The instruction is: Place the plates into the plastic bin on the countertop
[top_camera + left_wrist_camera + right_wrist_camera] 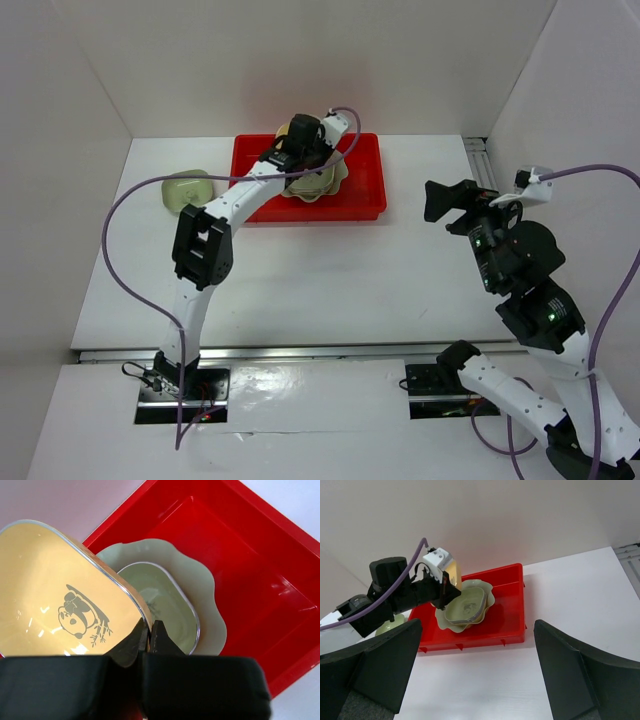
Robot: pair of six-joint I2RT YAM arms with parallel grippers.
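My left gripper (150, 632) is shut on the rim of a yellow rounded-square dish (55, 595) with a panda print, held tilted above the red plastic bin (260, 555). Below it in the bin, a small green dish (165, 605) rests on the large pale green scallop-edged dish (210, 605). From the right wrist view this stack (467, 605) sits near the middle of the bin (505, 615). Another small green dish (187, 190) lies on the white countertop (320, 280) left of the bin (365, 185). My right gripper (445, 200) is open and empty, right of the bin.
White walls close in the countertop at the back and sides. A metal rail (480, 160) runs along the right wall. The left arm's purple cable (120, 220) loops over the left side of the table.
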